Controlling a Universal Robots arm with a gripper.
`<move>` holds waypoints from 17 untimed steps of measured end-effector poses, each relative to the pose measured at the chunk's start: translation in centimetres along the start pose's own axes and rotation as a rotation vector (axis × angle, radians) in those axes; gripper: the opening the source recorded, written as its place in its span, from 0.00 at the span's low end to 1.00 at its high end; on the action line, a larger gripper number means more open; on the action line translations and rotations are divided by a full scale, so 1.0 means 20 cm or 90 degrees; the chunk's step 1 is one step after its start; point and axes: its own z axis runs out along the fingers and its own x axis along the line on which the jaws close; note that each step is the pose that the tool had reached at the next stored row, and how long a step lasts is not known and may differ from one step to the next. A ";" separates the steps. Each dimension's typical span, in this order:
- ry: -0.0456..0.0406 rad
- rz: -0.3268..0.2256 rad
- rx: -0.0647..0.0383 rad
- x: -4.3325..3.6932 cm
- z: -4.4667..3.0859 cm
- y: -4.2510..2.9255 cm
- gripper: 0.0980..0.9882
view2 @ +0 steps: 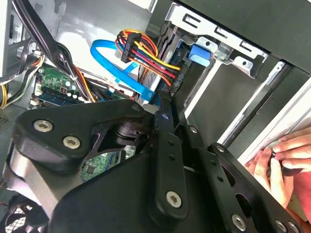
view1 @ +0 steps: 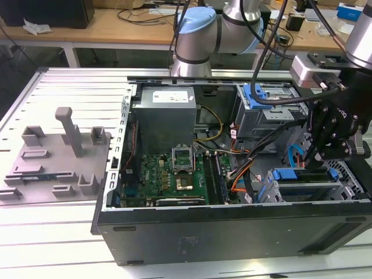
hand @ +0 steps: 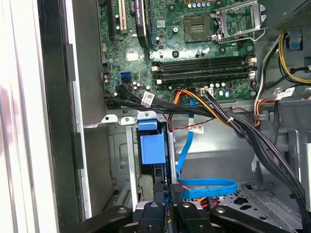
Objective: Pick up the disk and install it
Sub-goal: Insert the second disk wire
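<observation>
Black linkage gripper [view1: 323,152] hung low inside open black desktop computer case [view1: 232,232], at drive cage on exterior view's right. Flat dark hard drive in bright blue plastic carrier, the disk [view1: 306,178], sat in that cage under gripper; judged mostly seated, full latching unconfirmed. In first wrist view fingers [hand: 165,204] looked nearly closed together at blue carrier edge [hand: 151,149]; grip on it could not be told. Green motherboard [hand: 194,48] exposed. Person's hand [view2: 282,160] at case edge in second wrist view. Fingertips and disk label hidden.
</observation>
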 end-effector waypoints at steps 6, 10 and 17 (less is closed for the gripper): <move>0.0005 -0.002 -0.005 -0.002 0.015 -0.010 0.07; 0.0006 -0.005 -0.006 -0.003 0.027 -0.011 0.07; 0.0003 -0.020 -0.008 -0.004 0.055 -0.016 0.07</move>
